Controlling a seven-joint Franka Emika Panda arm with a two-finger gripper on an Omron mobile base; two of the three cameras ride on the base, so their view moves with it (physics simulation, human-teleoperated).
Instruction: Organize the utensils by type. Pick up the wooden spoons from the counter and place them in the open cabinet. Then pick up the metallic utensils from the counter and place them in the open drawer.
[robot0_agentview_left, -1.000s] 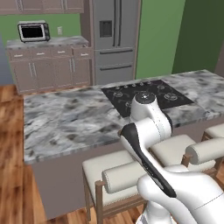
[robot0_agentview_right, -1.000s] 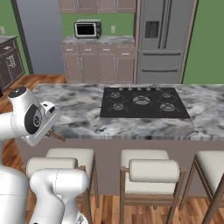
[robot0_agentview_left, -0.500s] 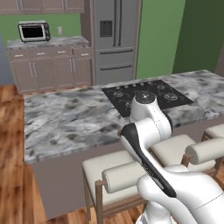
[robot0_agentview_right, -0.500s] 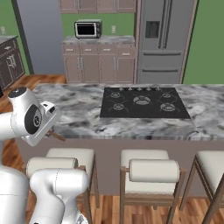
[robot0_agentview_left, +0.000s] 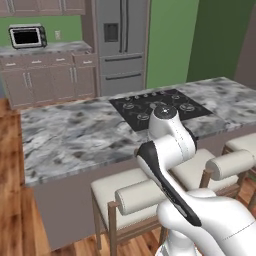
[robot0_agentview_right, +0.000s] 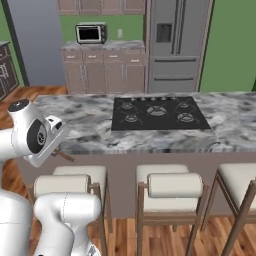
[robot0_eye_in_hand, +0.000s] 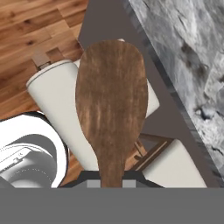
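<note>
**Wooden spoon gripped in pincer, beside the island edge**

Object: wooden spoon (robot0_eye_in_hand: 111, 109). Dark brown wood with streaky lengthwise grain. Broad oval bowl, narrowing to a flat handle. In the hand view the bowl points up the picture and the handle runs down to the bottom edge.

Position relative to pincer: the pincer (robot0_eye_in_hand: 110, 183) is closed on the spoon's handle; the handle enters between the two dark tips, which hide its end. The spoon stands straight out along the pincer's axis. In the right base view a thin brown piece of the spoon (robot0_agentview_right: 64, 156) sticks out from under the white wrist, just off the near left corner of the island tabletop (robot0_agentview_right: 90, 130).

Surroundings, hand view: behind the spoon lies a cream padded stool (robot0_eye_in_hand: 65, 109) with a wooden frame, over plank floor (robot0_eye_in_hand: 30, 26). The marbled edge of the island runs along the right side of the picture. The spoon is in the air, resting on nothing.

Arm pose: in the left base view the arm (robot0_agentview_left: 170, 150) rises from the lower right, folds at a joint over the near edge of the island, and turns back down. In the right base view the wrist (robot0_agentview_right: 37, 137) hangs at the left, over the leftmost stool (robot0_agentview_right: 70, 185).

The black cooktop (robot0_agentview_right: 160, 112) sits mid-island, well apart from the spoon.
</note>
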